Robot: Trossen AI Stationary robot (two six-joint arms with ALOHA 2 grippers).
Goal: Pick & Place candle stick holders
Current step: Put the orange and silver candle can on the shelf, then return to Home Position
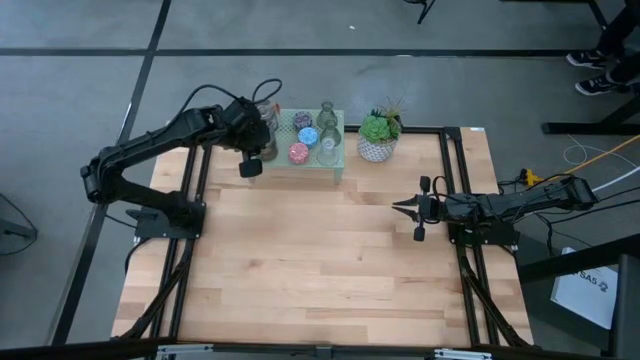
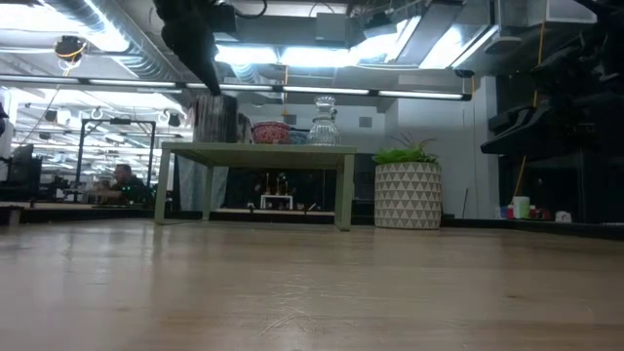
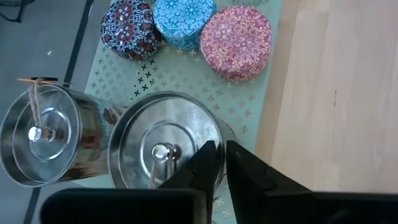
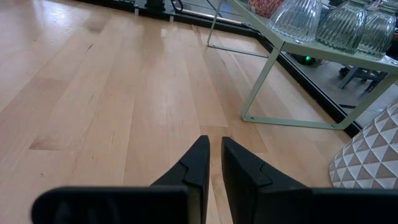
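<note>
left arm reaches from table's left edge toward far side, elbow bent, wrist pitched down, left gripper point(image 3: 219, 163) pointing downward, fingers point(image 3: 205, 163) close together with narrow gap between tips. right arm lies low along table's right side, stretched inward, wrist level, right gripper point(image 4: 213, 149) pointing toward table's middle, fingers point(image 4: 198, 158) nearly together, nothing between them.

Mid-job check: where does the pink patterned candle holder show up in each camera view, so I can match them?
High view: pink holder on the mint stand, front edge, beside the left gripper.
Low view: on the stand top, left of the clear glass holder.
Left wrist view: pink holder beside the blue holder.
Right wrist view: only a pink sliver at the top edge.
Shared landmark: the mint stand.
</note>
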